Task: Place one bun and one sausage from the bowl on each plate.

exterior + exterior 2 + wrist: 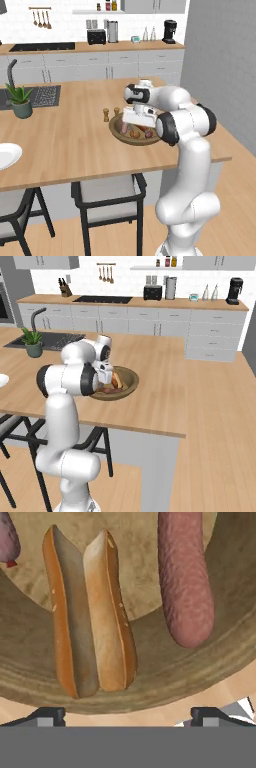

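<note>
While the gripper [127, 714] hangs over the wooden bowl [165, 677] with jaws wide apart and empty, the split bun [90, 617] lies straight ahead between the fingertips, its long axis apparently running away from them, pink sausage [184, 577] alongside.

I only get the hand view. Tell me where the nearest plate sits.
Observer: A white plate lies on the counter, far to the left of the bowl, cut off by the left base view's edge.
Operator: Now name whatever stands close to the bowl.
Observer: Two small wooden shakers stand upright just beyond its far-left rim, apart from it.
</note>
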